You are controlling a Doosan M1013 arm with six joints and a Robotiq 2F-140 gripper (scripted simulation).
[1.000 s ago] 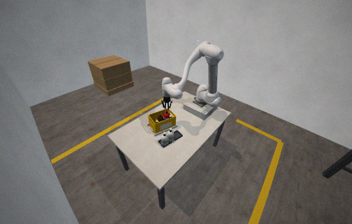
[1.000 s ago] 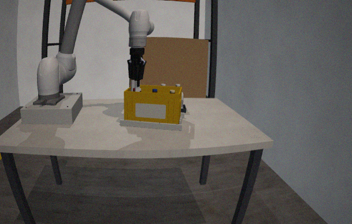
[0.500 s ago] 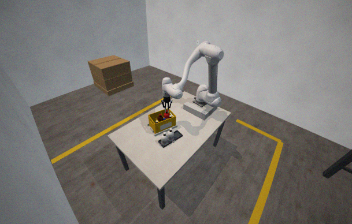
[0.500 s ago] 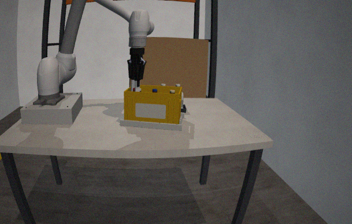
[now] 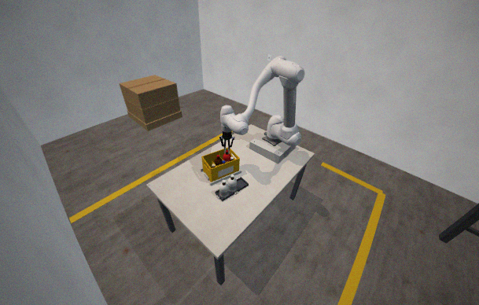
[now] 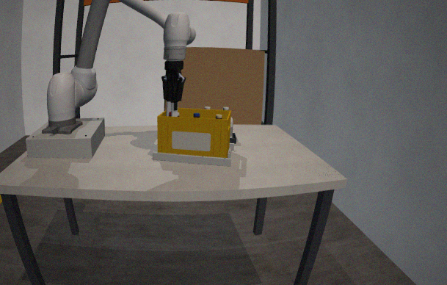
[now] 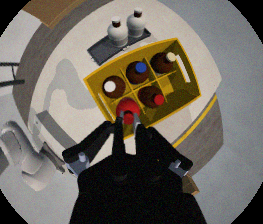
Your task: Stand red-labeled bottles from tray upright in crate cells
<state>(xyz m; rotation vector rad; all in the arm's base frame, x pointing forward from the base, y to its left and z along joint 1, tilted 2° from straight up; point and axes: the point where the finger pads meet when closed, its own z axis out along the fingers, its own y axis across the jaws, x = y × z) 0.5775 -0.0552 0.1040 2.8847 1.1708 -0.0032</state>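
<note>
one arm reaches down from the left; its hand pinches the neck of a red-labeled bottle in a near cell of the yellow crate on the bench, the tray beyond.

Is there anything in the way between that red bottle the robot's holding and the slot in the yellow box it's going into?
Nothing visible blocks it. The gripper is shut on the red-capped bottle, which already hangs inside a corner cell of the yellow crate. The other bottles in the crate stand in their own cells, behind dividers.
</note>
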